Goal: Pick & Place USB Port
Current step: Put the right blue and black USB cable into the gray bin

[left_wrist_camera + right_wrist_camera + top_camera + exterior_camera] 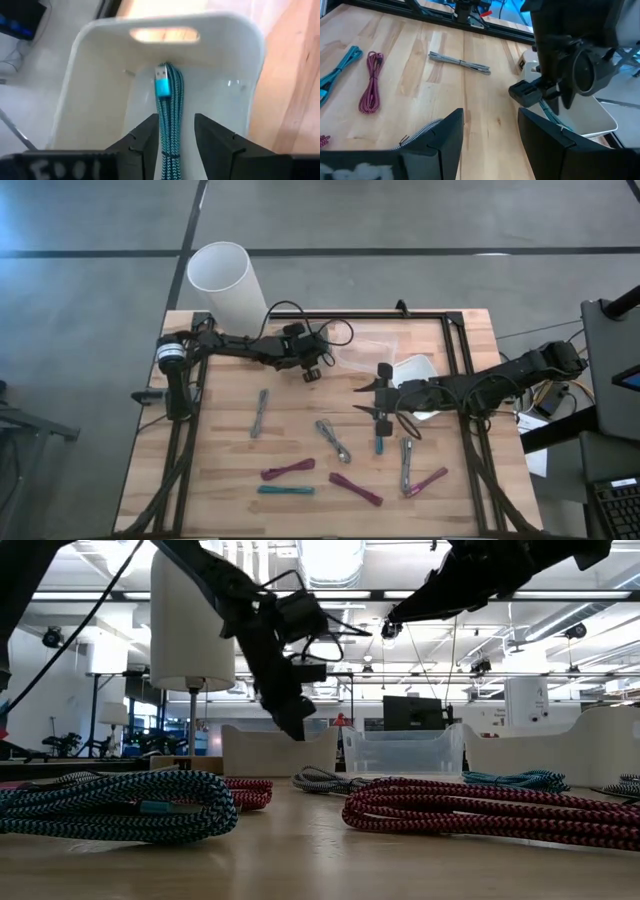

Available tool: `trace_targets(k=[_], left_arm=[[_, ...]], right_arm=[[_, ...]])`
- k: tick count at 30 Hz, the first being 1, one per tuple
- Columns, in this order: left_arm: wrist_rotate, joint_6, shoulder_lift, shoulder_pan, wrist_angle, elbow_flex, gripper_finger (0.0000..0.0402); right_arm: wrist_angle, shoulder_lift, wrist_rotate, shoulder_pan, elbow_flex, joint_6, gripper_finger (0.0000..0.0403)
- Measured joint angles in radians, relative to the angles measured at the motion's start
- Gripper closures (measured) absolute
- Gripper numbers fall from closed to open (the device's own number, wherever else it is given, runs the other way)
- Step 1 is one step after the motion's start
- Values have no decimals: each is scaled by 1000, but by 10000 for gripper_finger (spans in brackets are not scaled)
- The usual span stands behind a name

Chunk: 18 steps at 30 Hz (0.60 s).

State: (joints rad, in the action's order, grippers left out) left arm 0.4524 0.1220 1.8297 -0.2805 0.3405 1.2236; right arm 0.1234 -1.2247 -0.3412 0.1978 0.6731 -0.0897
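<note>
A teal braided USB cable (170, 110), folded into a bundle, lies in a white bin below my left gripper's (175, 122) open fingers, its blue plug (161, 85) pointing forward. My left gripper (312, 372) is raised above the white bin at the table's back. In the left wrist view the bin (100, 40) shows ahead, with a handle slot in its far wall. My right gripper (362, 400) hovers open beside the bin, holding nothing. The right wrist view shows its fingers (490, 117) apart and my left gripper (535, 92) above the cable. My left gripper is open above the teal cable bundle, with its two fingers along the cable's length. The plug end (162, 75) lies past the fingertips. The other end (551, 111) lies in the bin too. The cable rests in the bin.
Several coiled cables lie on the near half of the table: grey (335, 440), magenta (285, 470) and teal (285, 490). A tall white cylinder (225, 280) stands at the far left corner. A clear plastic container (370, 345) sits by the bin.
</note>
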Motion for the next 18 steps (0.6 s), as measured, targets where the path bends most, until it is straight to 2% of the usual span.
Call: trace_targets(k=[4,11,18], left_arm=[[64,0,-2,29,49,64,268],[69,-45,-2,98,265,170,268],[69,-123,-24,194,460,194,269]], right_arm=[[-3,0,0,0,0,5,218],[-51,0,0,0,0,51,218],[-73,0,0,0,0,96,218]])
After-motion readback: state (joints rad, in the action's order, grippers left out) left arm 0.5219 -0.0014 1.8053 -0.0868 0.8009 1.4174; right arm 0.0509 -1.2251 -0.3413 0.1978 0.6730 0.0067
